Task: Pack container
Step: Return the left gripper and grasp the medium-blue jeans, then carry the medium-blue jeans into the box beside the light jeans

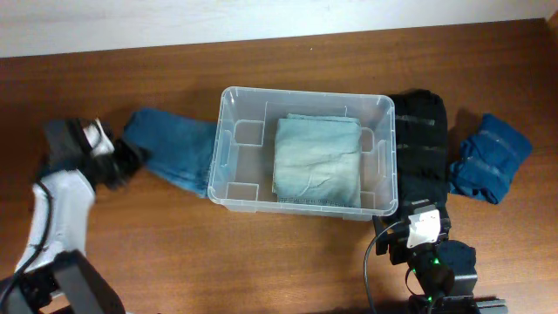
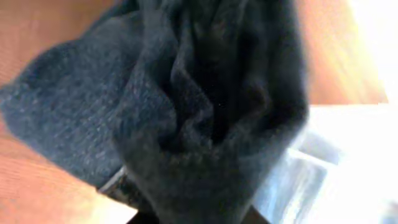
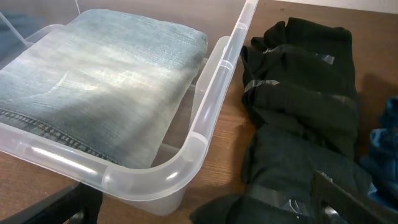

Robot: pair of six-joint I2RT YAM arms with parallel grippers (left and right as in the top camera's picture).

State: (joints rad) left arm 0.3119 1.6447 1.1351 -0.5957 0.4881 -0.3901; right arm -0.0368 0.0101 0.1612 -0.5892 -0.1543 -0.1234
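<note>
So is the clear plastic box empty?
No, a folded pale denim garment lies flat on the floor of the container.

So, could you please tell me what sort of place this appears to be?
Probably a robot test bench set up for packing clothes: a wooden table, a clear container holding folded light jeans, with a black garment and blue jeans lying beside it.

Left wrist blurred, upper-right glare.
</note>
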